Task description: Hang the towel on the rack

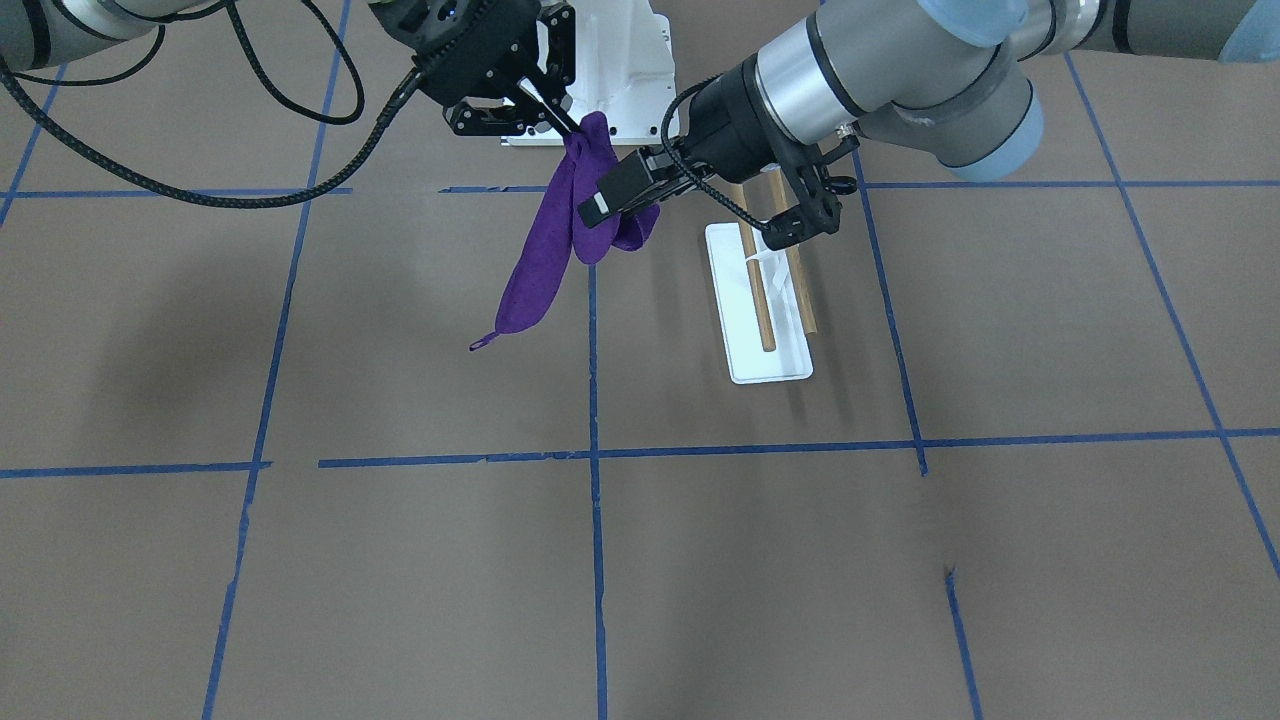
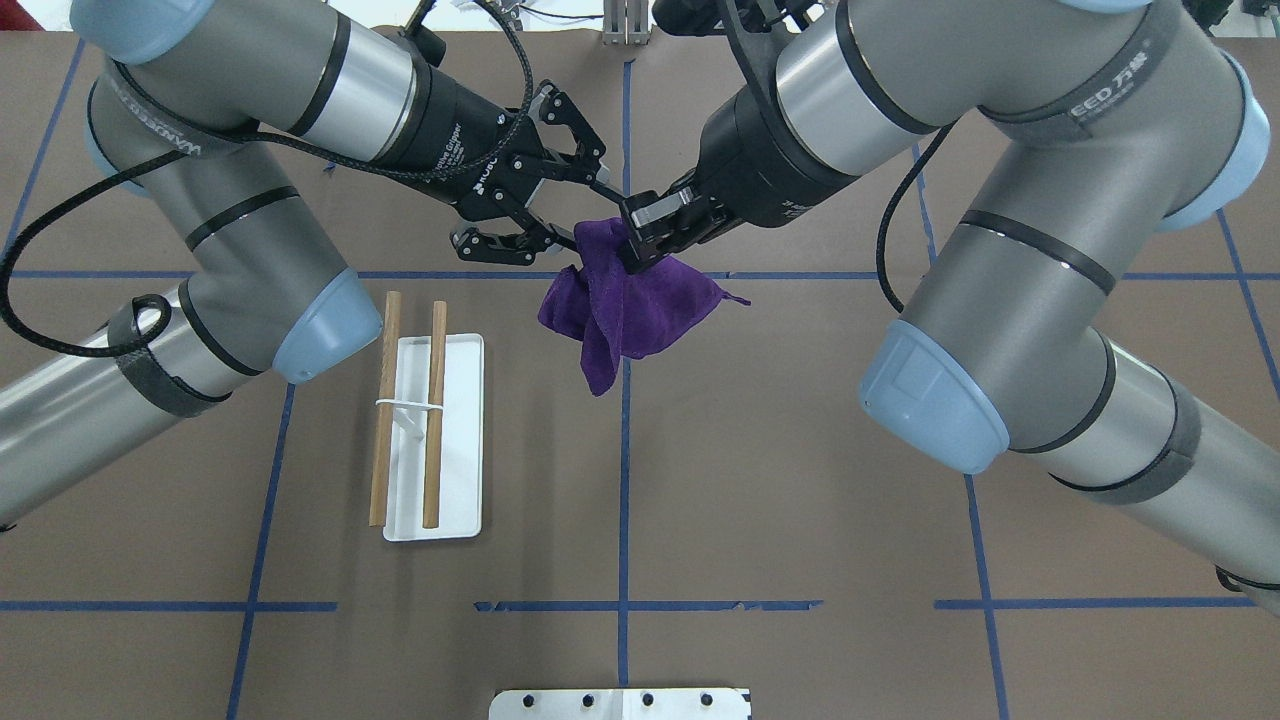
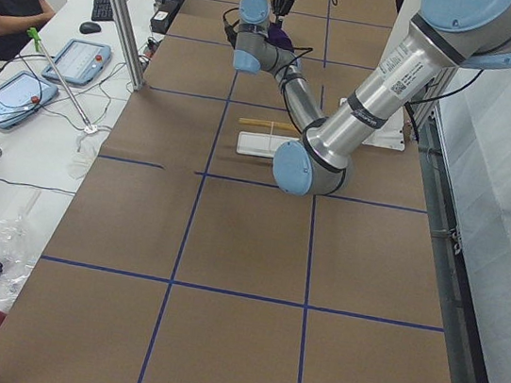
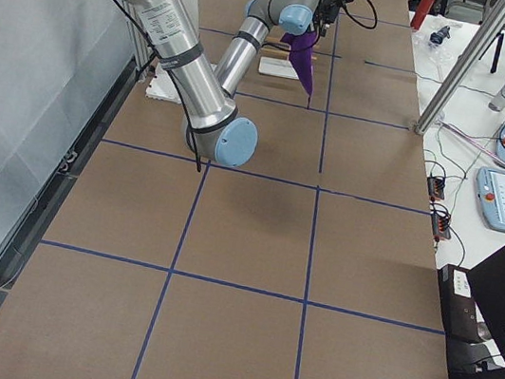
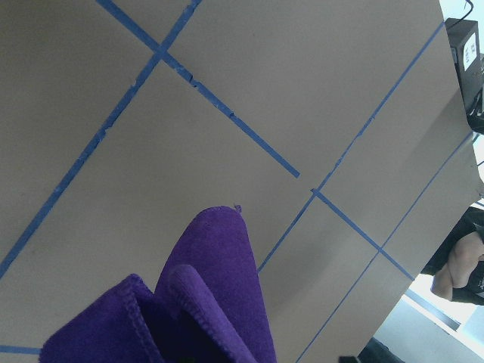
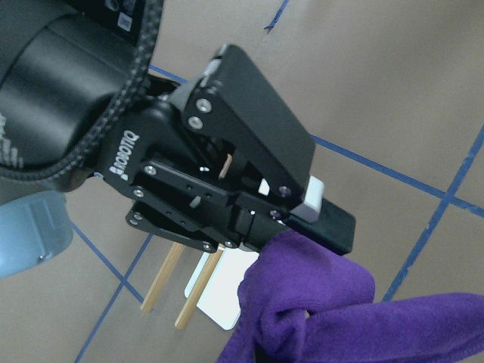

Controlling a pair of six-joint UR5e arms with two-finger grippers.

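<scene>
Nearest the robot's base, the rack [image 2: 462, 440] is seen standing on the brown table [image 2: 800, 480] at the robot's left, its 2 wooden dowels [image 2: 434, 410] lying parallel. Farther out, the purple towel [image 2: 630, 310] is held in the air, apart from the rack. Its top is pinched by the right gripper [image 1: 568, 120], and just beside, the left gripper [image 6: 321, 215] is open and closing

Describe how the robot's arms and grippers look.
The left arm and right arm are grey tubes with silver rings and pale blue joint caps. A braided black cable trails the left. The left gripper and right gripper are black two-finger linkages; the left reads Robotiq.
</scene>
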